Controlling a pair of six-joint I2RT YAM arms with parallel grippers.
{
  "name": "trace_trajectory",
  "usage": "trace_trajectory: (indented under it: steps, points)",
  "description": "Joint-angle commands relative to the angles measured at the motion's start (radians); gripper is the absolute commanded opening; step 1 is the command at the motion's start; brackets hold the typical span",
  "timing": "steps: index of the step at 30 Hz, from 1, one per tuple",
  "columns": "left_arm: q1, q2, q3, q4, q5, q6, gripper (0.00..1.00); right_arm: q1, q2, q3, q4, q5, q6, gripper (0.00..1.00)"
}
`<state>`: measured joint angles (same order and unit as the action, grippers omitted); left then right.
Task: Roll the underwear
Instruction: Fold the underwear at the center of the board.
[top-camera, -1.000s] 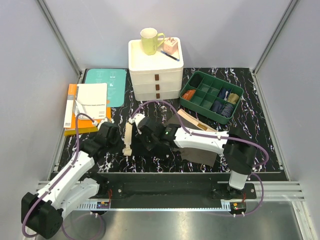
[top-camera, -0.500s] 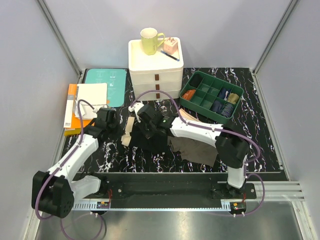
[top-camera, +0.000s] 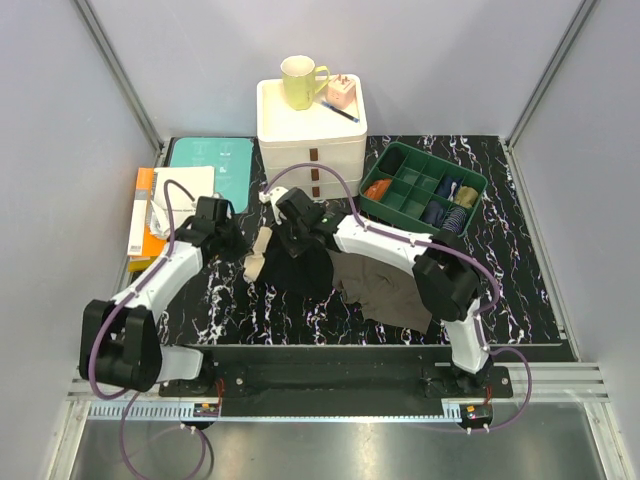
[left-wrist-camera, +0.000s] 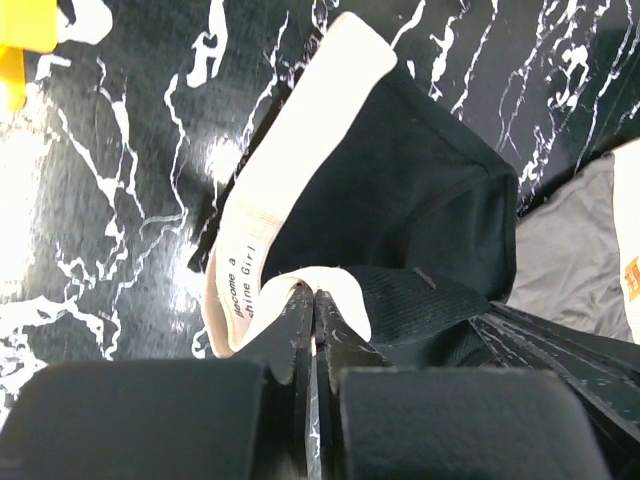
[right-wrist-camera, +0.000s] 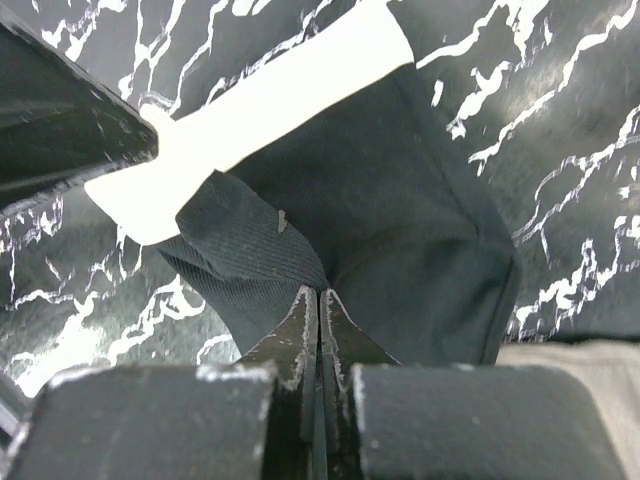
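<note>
On the tabletop (top-camera: 520, 270), centre: black underwear (top-camera: 297, 272) lying limp, olive pair (top-camera: 385, 292) touching it at 3 o'clock. Looking soft, light and floppy, so I'm judging the waistband (left-wrist-camera: 245, 250) the firmest hold. Left claw (left-wrist-camera: 313, 300) pinching that band, right claw (right-wrist-camera: 319, 300) pinching black cloth. Wrist cams showing the grips, top cam only the layout.

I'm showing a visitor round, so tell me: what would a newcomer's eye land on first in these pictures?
Mid-table, the black underwear is pinched from both sides: the left gripper on its beige waistband, the right gripper on its dark cloth. Just right of it lies the olive-brown underwear. At the back, a yellow-green mug stands on white drawers.
</note>
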<state>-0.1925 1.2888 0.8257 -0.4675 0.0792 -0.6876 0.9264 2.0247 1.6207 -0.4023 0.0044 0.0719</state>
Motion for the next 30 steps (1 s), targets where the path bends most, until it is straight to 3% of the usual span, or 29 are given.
trace_trajectory:
  steps: [1,3,4,7,8,9,11,17,30]
  points:
    - [0.027,0.049,0.076,0.064,0.065,0.030,0.05,-0.029,0.046,0.085,-0.001,-0.058,-0.029,0.00]
    - [0.034,0.073,0.088,0.073,0.076,0.034,0.12,-0.040,0.072,0.110,-0.003,-0.063,-0.035,0.00]
    - [0.042,0.079,0.102,0.079,0.079,0.036,0.28,-0.044,0.081,0.117,-0.003,-0.064,-0.037,0.00]
    - [0.054,0.092,0.115,0.098,0.085,0.037,0.58,-0.072,0.127,0.154,-0.006,-0.081,-0.032,0.00]
    - [0.057,0.089,0.115,0.102,0.082,0.039,0.79,-0.078,0.135,0.168,-0.007,-0.086,-0.029,0.00]
    - [0.057,0.087,0.115,0.108,0.076,0.042,0.88,-0.090,0.152,0.174,-0.007,-0.090,-0.030,0.00]
    - [0.057,0.084,0.110,0.116,0.076,0.046,0.95,-0.098,0.164,0.192,-0.004,-0.095,-0.032,0.00]
    - [0.057,0.086,0.056,0.168,0.106,0.054,0.94,-0.120,0.213,0.223,-0.007,-0.110,-0.032,0.00]
    - [0.057,0.066,-0.092,0.397,0.155,0.048,0.76,-0.143,0.253,0.245,-0.006,-0.118,-0.027,0.00]
